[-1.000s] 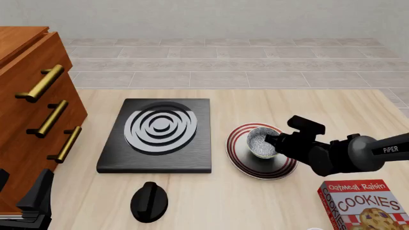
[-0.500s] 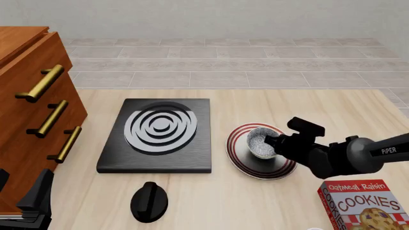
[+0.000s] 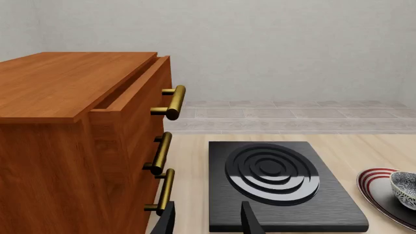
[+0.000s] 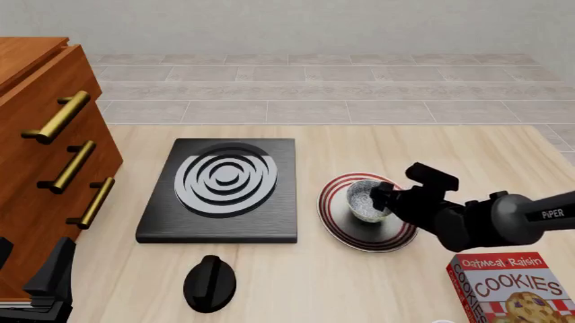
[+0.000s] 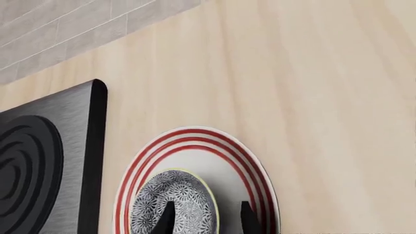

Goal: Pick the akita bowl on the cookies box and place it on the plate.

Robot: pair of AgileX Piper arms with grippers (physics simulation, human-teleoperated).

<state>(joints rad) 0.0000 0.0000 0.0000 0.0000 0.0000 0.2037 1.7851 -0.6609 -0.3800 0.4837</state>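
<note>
Your worktop (image 4: 359, 289) carries a wooden drawer cabinet (image 4: 36, 155) with brass handles along its left edge. Beside the cabinet lies the black burner slab (image 4: 220, 190) with white rings, and a black knob (image 4: 209, 283) sits nearer you than the slab. To the right of the slab rests the plate (image 4: 337, 205), red-ringed and flat on the worktop. The cookies box (image 4: 512, 286) stands at the near right corner, well apart from the plate, with nothing on top of it.

The akita bowl (image 4: 364, 200) sits upright inside the plate's rings, toward its left half. Your right claw (image 5: 202, 214) is at the bowl: in the right wrist view one finger is over the bowl's inside and the other outside its rim, straddling the wall, with a gap showing between finger and rim, so you are not pinching it.

Your left claw (image 3: 206, 222) is parked near the cabinet's foot, fingers spread and holding nothing.
</note>
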